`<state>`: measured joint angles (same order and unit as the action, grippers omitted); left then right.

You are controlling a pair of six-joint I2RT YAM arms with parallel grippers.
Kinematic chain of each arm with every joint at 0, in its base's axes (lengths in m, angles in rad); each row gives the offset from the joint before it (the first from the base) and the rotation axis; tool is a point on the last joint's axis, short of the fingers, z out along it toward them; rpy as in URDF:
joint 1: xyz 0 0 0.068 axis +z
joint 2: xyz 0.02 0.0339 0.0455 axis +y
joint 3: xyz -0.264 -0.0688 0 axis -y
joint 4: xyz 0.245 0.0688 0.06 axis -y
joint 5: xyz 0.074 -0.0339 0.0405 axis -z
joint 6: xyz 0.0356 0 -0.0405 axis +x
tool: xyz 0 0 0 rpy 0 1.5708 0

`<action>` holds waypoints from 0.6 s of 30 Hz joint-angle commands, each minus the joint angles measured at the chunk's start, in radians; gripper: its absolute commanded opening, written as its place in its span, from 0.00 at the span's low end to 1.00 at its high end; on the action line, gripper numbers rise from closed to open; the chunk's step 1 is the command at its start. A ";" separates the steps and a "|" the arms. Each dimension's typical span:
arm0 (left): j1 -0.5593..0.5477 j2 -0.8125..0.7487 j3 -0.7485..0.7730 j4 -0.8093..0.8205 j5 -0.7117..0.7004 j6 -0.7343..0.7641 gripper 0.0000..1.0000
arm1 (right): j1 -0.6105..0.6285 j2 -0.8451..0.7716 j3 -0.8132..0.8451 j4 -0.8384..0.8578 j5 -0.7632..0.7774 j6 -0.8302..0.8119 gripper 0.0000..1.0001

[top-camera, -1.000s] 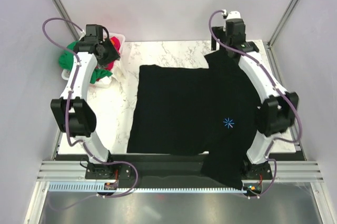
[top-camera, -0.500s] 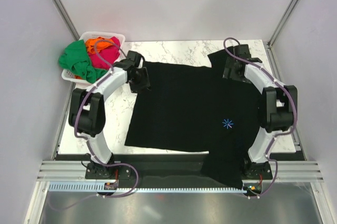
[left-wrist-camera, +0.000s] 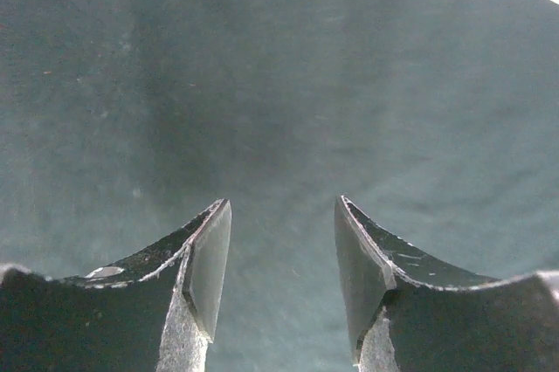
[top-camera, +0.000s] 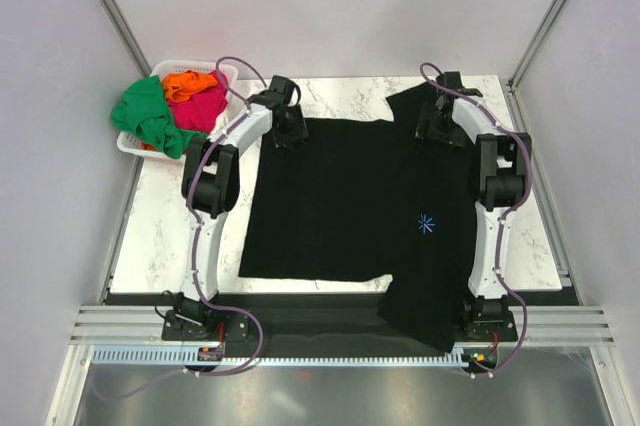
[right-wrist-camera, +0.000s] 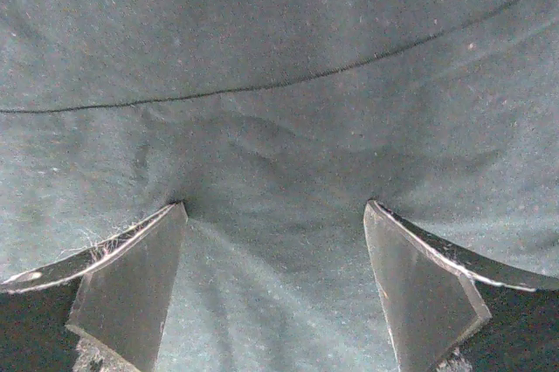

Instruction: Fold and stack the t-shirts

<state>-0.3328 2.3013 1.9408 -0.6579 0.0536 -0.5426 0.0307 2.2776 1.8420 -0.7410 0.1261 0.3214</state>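
A large black t-shirt (top-camera: 340, 196) lies spread flat on the marble table, with a small blue star print (top-camera: 427, 224) on its right part. One end hangs over the near table edge at lower right. My left gripper (top-camera: 290, 134) is at the shirt's far left corner. Its fingers are open just over the black cloth (left-wrist-camera: 262, 84), as the left wrist view (left-wrist-camera: 281, 206) shows. My right gripper (top-camera: 437, 131) is at the far right, near the sleeve. It is open (right-wrist-camera: 275, 206), and both tips press into the cloth (right-wrist-camera: 279, 40) by a seam. Green (top-camera: 148, 116), orange (top-camera: 188, 81) and pink-red (top-camera: 203, 106) t-shirts lie heaped in the basket.
A white slotted basket (top-camera: 226, 69) stands at the table's far left corner, with the green shirt spilling over its side. Bare marble (top-camera: 170, 226) shows left of the black shirt. Frame posts stand at both far corners.
The left gripper swung from the basket across to the shirt's far left corner. The right gripper came down from the far right corner onto the shirt. The shirt's far edge shifted slightly.
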 commanded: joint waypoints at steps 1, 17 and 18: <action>0.044 0.067 0.059 -0.068 -0.027 -0.054 0.57 | 0.014 0.137 0.153 -0.064 -0.074 0.005 0.90; 0.228 0.363 0.675 -0.114 -0.008 0.082 0.64 | 0.074 0.344 0.583 0.023 -0.235 0.041 0.98; 0.238 0.356 0.676 -0.099 -0.002 0.081 0.65 | 0.072 0.329 0.586 0.035 -0.237 0.021 0.98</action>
<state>-0.1059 2.6579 2.5324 -0.7765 0.0570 -0.5125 0.0883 2.6122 2.4264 -0.7525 -0.0368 0.3313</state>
